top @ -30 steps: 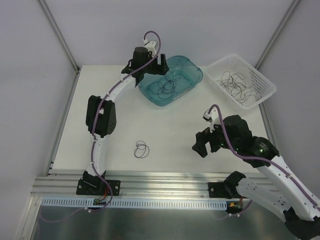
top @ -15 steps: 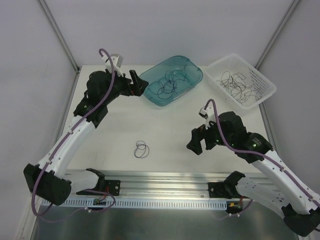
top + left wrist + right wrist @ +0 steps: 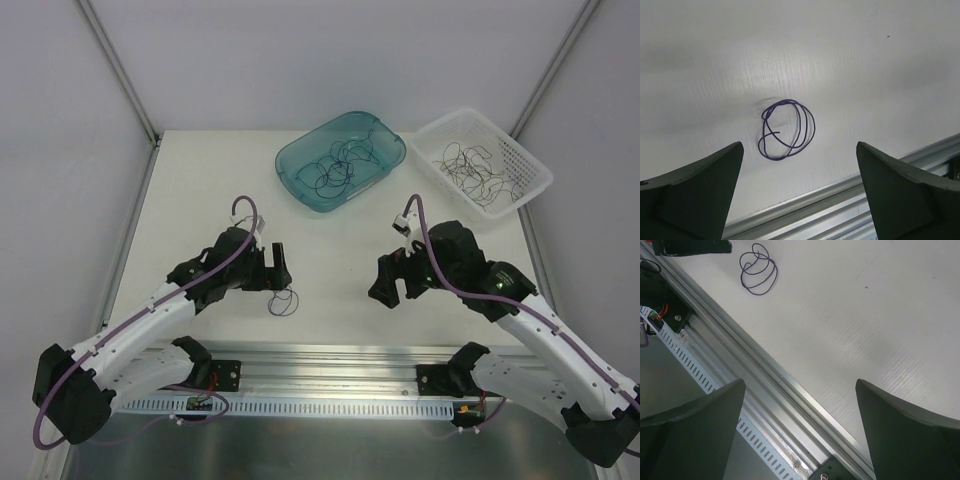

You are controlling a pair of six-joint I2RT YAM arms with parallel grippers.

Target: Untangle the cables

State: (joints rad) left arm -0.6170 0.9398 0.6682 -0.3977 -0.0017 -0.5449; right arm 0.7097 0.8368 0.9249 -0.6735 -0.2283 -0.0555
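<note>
One thin purple cable (image 3: 283, 299) lies alone on the white table (image 3: 340, 235), curled into a small double loop close to the metal rail (image 3: 330, 356) at the near edge. The left gripper (image 3: 278, 268) sits just beside it, on its left and slightly farther from the rail, with its jaws spread wide and nothing between them. From the left wrist, the cable (image 3: 801, 125) lies flat on the table ahead of the left gripper (image 3: 799, 150), roughly centred in the gap between the two dark fingers (image 3: 700, 190) and touching neither. The fingertips do not rest on the table. The right gripper (image 3: 385, 280) is well apart from the cable, off to its right at about the same depth, and is likewise spread wide and empty. From the right wrist, the cable (image 3: 759, 271) is small at the top left, far beyond the right gripper (image 3: 800, 382), and the rail runs diagonally across the frame below it. A dark tip of the left gripper shows in that view's top left corner, near the loop. At the far side of the table, the tub cables (image 3: 335, 168) lie tangled in a clear teal tub (image 3: 388, 152). The basket cables (image 3: 475, 170) lie spread in a white mesh basket (image 3: 532, 180) to its right.
</note>
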